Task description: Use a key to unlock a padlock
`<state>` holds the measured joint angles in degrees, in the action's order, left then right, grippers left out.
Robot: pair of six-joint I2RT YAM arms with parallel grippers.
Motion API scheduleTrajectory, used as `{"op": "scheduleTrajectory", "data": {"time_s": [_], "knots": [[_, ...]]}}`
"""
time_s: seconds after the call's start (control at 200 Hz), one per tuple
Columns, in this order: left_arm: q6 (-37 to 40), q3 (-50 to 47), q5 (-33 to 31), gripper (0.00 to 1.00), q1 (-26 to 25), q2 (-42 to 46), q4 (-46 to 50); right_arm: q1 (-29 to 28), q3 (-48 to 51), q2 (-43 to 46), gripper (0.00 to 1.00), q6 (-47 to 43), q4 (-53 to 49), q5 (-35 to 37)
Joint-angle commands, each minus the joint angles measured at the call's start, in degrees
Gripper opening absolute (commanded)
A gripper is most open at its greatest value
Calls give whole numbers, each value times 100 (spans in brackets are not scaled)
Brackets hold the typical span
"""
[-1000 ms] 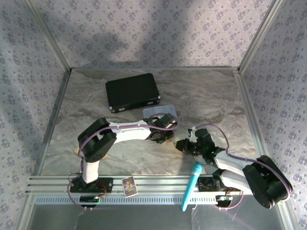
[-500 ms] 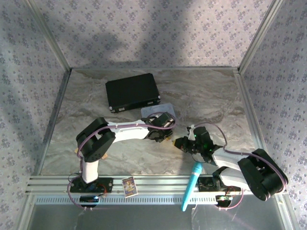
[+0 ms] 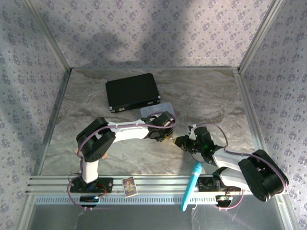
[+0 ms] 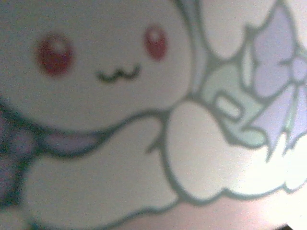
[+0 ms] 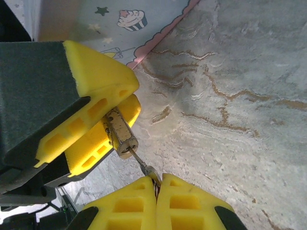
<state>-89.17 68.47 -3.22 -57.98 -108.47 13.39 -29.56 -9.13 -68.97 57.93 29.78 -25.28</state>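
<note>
In the right wrist view the small brass padlock (image 5: 120, 132) is clamped between the yellow fingers (image 5: 98, 86) of my left gripper (image 3: 165, 135), its keyhole end pointing down at my right gripper (image 5: 156, 181). That gripper is shut on the thin silvery key (image 5: 140, 161). The key's tip sits at the keyhole; how deep it goes I cannot tell. The shackle is hidden between the left fingers. In the top view the right gripper (image 3: 181, 142) meets the left one near the table's middle, low over the table.
A pastel tin (image 3: 154, 111) with cartoon print lies just behind the left gripper and shows blurred in the left wrist view (image 4: 144, 120). A black case (image 3: 132, 92) lies farther back. A blue microphone (image 3: 191, 186) and a small card (image 3: 129, 186) lie on the front rail.
My right gripper has moved only a little. The left gripper shifted slightly.
</note>
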Motion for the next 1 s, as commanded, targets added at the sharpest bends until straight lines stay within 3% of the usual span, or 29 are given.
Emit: {"op": "scheduleTrajectory", "data": {"time_s": [0.0,0.38,0.675,0.994], "knots": [[-755,-146,587,9,-38,-131,240,-70,-231,-209,0,188,534,91],[-384,322,594,9,-205,-468,672,-161,-538,-433,0,-9,285,115],[-187,546,482,8,-284,-447,926,-312,-746,-1004,0,66,791,69],[-54,437,504,8,-391,-496,971,119,-560,-786,0,43,640,-56]]}}
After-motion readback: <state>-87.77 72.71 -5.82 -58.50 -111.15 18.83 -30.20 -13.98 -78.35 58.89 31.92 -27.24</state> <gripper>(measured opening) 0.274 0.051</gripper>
